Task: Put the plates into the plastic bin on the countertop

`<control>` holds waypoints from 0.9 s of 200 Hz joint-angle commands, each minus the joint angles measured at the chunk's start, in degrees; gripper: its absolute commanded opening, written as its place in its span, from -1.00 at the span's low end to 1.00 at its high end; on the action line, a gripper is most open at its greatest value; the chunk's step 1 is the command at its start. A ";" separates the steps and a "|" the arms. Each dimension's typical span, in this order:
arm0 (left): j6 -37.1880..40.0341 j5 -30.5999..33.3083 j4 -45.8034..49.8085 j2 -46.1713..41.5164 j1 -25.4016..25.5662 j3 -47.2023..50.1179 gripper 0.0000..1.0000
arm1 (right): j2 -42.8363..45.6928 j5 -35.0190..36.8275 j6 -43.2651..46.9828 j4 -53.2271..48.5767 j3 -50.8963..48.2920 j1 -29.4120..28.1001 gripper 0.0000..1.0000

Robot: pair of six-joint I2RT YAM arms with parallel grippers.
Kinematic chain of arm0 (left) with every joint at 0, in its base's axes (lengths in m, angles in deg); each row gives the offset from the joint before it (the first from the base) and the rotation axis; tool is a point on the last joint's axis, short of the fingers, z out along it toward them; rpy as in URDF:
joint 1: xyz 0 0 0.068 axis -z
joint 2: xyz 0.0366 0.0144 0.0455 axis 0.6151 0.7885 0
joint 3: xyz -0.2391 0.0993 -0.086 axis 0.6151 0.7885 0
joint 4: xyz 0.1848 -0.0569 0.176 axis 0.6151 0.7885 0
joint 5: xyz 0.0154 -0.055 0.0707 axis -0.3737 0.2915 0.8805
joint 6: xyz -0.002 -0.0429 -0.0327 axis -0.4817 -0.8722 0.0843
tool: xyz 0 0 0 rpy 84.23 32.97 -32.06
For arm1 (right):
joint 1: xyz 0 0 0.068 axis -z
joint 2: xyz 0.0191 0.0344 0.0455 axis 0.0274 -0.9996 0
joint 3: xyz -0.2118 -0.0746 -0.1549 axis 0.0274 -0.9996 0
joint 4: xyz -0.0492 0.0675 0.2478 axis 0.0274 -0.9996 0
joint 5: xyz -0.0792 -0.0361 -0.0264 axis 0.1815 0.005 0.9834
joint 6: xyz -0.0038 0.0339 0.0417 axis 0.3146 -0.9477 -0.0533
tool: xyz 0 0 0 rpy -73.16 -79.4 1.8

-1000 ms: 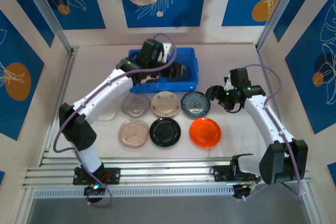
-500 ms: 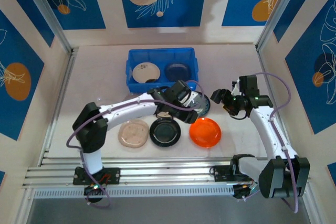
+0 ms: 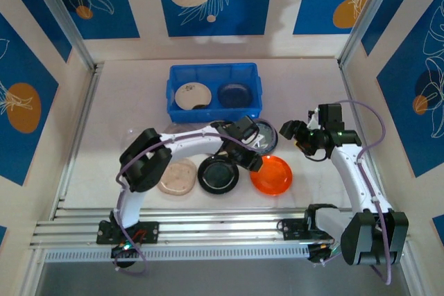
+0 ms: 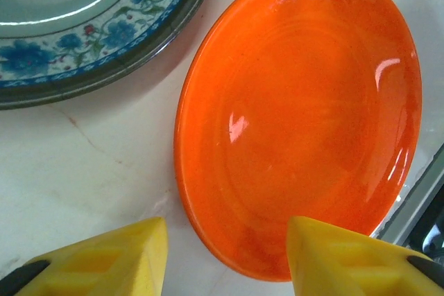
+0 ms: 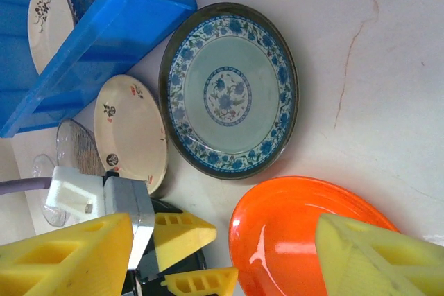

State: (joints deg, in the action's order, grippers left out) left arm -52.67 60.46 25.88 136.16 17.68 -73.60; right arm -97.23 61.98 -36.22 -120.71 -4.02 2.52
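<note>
Just a second ago the left arm was up over the bin (image 3: 215,114). It has since swung back down across the bench (image 3: 132,102) to the front row. The left tool (image 4: 227,240) now sits low at the near rim of the orange plate (image 4: 298,116). Its fingers are spread and not gripping: one is over bare bench, the other over the plate's edge. That suggests a delivery is finished and the next pick is being lined up.

The bin, at the back of the bench, holds a beige plate (image 3: 192,95) and a dark plate (image 3: 234,93) side by side, so it looks nearly full across its floor. Further plates will probably have to stack on those two.

Still out on the bench are the orange plate, a blue-patterned plate (image 5: 229,91), a black plate (image 3: 218,175) and a pinkish plate (image 3: 177,177). The right wrist view also shows a flowered beige plate (image 5: 132,133) and a clear plate (image 5: 73,145), so most of the job remains.

The right tool (image 3: 297,138) hovers open and empty just beyond the orange and blue-patterned plates. It has barely shifted over the last second, and it is close enough to crowd the left tool's lift.

The blue-patterned plate lies just beside the orange one, and the metal rail (image 4: 423,206) runs near the orange plate's other side. The plate also lies flat with a low rim, so getting a finger under it looks awkward, and it may slide.
</note>
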 commanded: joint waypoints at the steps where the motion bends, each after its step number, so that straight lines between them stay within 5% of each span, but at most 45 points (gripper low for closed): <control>1: -1.40 -2.63 -1.10 1.91 -0.35 -1.51 -0.02 | 0.24 -1.87 -0.06 0.53 -0.67 0.46 0.41; 127: -2.77 -4.75 -0.63 6.14 -0.88 -3.80 -0.40 | -0.39 -3.24 0.91 1.38 -1.45 1.77 0.41; 180: -3.17 -6.37 -1.35 6.31 -1.50 -3.55 -0.91 | -0.67 -3.92 1.30 1.50 -1.23 2.21 0.40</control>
State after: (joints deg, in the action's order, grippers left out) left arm -56.25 55.54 24.07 142.02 16.83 -76.00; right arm -97.80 60.23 -35.95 -119.32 -5.07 4.38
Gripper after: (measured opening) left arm 0.095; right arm 0.704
